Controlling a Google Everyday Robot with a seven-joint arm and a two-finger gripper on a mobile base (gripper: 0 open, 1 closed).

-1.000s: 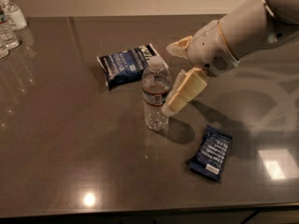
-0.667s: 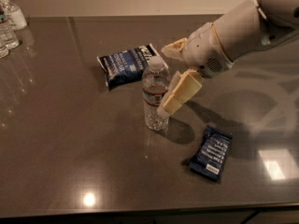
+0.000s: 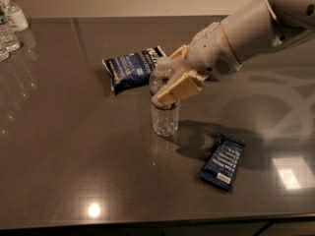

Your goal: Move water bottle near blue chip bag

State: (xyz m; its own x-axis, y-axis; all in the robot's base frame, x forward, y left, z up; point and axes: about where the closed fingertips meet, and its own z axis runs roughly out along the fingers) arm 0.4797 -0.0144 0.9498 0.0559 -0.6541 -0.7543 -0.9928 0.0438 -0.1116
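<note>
The water bottle (image 3: 164, 118) stands upright on the dark table, clear and ribbed, with its cap and shoulder between my fingers. My gripper (image 3: 165, 77) reaches in from the right and is closing around the bottle's upper part. One cream finger (image 3: 178, 86) crosses in front of the label band and the other lies behind the neck. The blue chip bag (image 3: 131, 68) lies flat just behind and left of the bottle, a short gap away.
A smaller narrow dark blue packet (image 3: 222, 162) lies to the front right of the bottle. Small clear bottles and a pump bottle (image 3: 10, 23) stand grouped at the far left corner. The table's front edge (image 3: 157, 221) runs along the bottom.
My gripper has moved left from beside the bottle so that its fingers now straddle and are closing on the bottle's upper part. The bottle stands in the same place.
</note>
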